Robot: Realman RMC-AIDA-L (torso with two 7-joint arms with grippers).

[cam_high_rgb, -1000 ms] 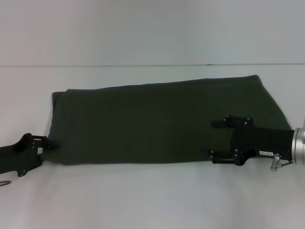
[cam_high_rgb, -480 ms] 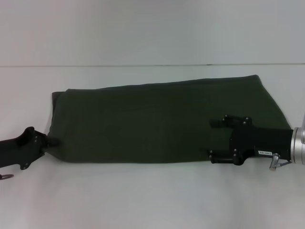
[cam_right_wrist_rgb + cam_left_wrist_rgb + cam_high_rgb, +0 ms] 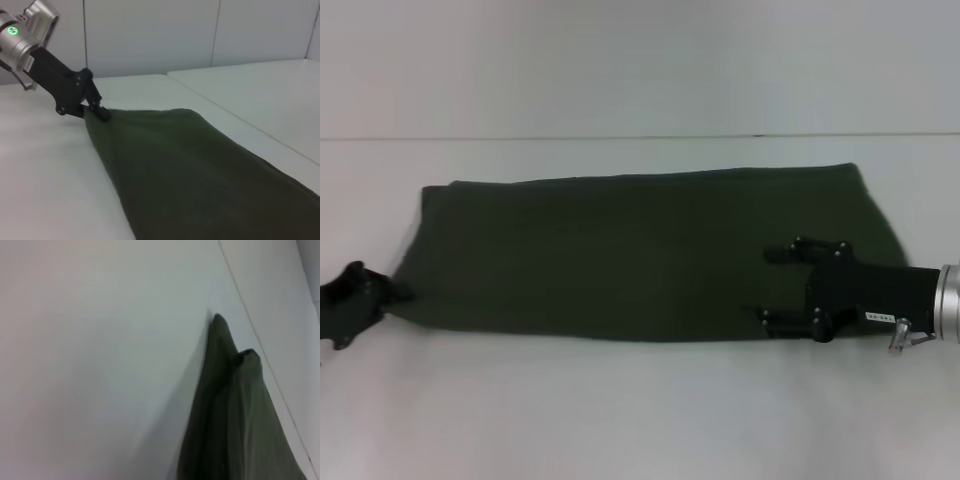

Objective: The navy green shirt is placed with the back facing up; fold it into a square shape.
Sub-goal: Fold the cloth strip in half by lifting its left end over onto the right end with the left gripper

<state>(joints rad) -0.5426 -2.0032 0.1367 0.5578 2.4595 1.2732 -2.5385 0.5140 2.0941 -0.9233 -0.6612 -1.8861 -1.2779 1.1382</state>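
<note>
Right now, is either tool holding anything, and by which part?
The left tool grips the navy green shirt at its near corner on the robot's left. The right tool sits open over the shirt's other end, holding nothing.

The left gripper (image 3: 392, 293) is sliding out toward nine o'clock, dragging the corner of the shirt (image 3: 640, 255) it pinches, and now only its tip is showing at the picture's edge. The shirt's left end is sliding the same way, so the cloth is lying farther left and its far edge flatter. The shirt's near edge is pulling in beside the right gripper (image 3: 767, 284), which is barely shifting.
</note>
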